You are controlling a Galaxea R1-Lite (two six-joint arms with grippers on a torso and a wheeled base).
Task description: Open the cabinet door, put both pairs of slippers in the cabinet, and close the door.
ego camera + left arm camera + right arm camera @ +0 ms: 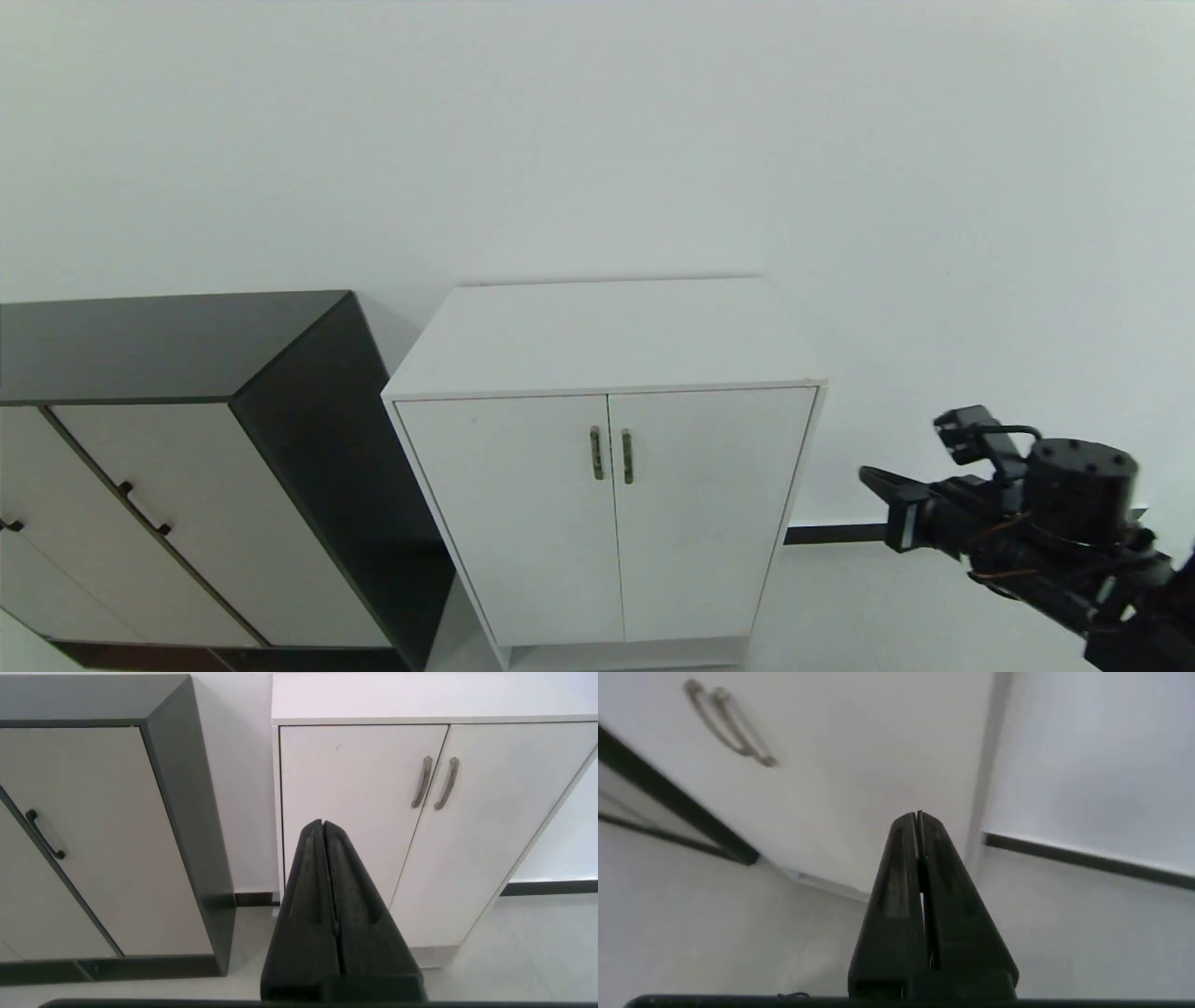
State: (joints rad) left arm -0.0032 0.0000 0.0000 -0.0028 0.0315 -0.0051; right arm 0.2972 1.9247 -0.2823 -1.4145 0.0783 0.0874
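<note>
**Cabinet shut**

The white cabinet [607,523] is seen with both doors closed. The right gripper [870,478], pressed shut on nothing, is held well off its right side; the left gripper [322,829], likewise closed, is pointed at it.

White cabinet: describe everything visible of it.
The white cabinet is a boxy unit of smooth, matte white board with a flat top. Its two doors are both shut and meet at a centre seam, each with a slim vertical metal-looking handle beside that seam. A recessed plinth runs beneath. It stands upright on the pale floor, back to the wall, apart from the dark cabinet on its left. The left gripper and right gripper do not touch it.
</note>
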